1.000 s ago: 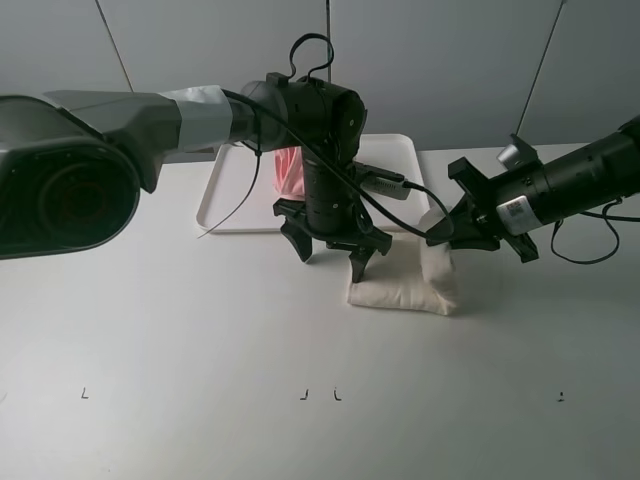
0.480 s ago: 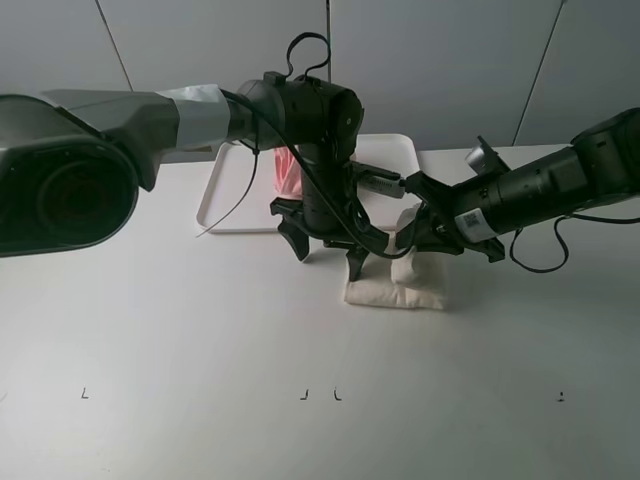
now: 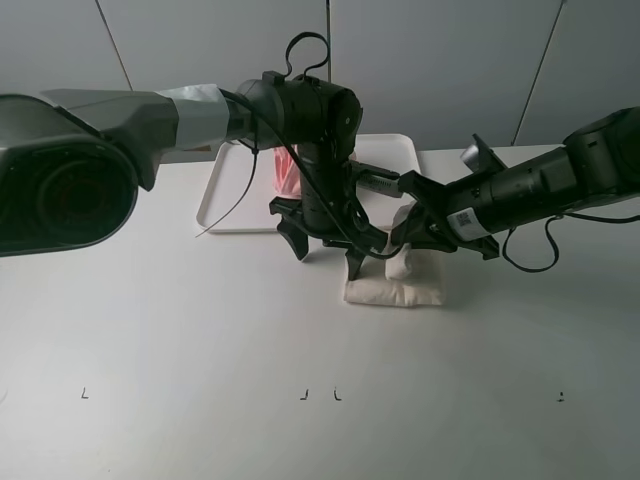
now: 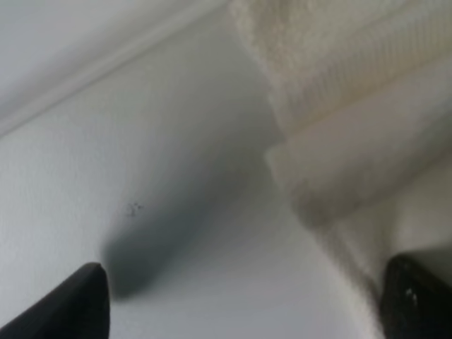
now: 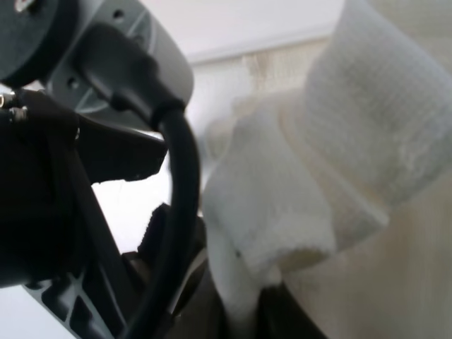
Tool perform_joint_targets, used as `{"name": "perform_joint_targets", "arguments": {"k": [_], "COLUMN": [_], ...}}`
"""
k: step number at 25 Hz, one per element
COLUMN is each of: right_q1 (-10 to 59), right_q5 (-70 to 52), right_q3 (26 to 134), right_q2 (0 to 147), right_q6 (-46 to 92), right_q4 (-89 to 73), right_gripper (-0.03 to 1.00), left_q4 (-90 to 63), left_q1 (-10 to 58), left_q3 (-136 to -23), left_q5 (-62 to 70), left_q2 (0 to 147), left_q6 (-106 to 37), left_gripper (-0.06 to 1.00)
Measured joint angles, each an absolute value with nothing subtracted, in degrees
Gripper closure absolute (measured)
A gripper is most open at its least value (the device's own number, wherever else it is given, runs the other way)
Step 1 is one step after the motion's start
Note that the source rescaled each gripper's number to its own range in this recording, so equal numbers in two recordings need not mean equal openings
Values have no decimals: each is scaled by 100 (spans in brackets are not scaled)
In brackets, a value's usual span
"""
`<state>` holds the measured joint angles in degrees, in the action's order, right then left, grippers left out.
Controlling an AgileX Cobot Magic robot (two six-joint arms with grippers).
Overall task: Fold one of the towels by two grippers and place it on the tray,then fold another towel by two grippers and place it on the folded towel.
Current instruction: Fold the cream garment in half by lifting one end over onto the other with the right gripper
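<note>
A cream towel [image 3: 400, 291] lies on the table just in front of the white tray [image 3: 225, 203]. A pink towel [image 3: 288, 170] lies on the tray, partly hidden by the left arm. My left gripper [image 3: 326, 254] is open, pointing down, with one fingertip at the cream towel's left edge; the left wrist view shows its gripper [image 4: 244, 304] empty beside the cream towel [image 4: 353, 106]. My right gripper [image 3: 405, 240] is shut on the cream towel's edge and holds it lifted and folded over toward the left. The right wrist view shows the pinched fold [image 5: 282, 212] at the gripper [image 5: 244, 311].
The left arm's wrist and cable [image 5: 162, 141] stand very close to my right gripper. The tray's edge [image 4: 106, 63] runs just behind the left gripper. Small black marks [image 3: 320, 395] line the table's front.
My right gripper has moved left with the cream towel's edge, folding it over the towel toward the left gripper. The left gripper has stayed almost in place, open.
</note>
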<state>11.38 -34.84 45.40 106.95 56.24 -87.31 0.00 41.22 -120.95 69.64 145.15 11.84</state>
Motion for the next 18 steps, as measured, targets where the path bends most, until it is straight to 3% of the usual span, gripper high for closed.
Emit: {"name": "perform_joint_targets", "arguments": {"k": [13,15,18], "right_q1": [1328,1328,1328], "right_q5": [-3260,-3250,-3177], "right_q3": [4540,4540,4540], "right_q2": [10695,10695,10695], "right_q6": [5425,5412,5424], "right_q4": [-8913,-8913,-8904], "right_gripper": [91,79,51], "left_q4": [0,0,0], "left_q1": [4122,4122,4090], "left_q3": [-12095,-12095,-12095], "left_q5": [6964,6964,6993], "left_q2": [14515,14515,14515], "left_q6": [1164,1149,1004], "left_gripper": [-4,-4,-4]}}
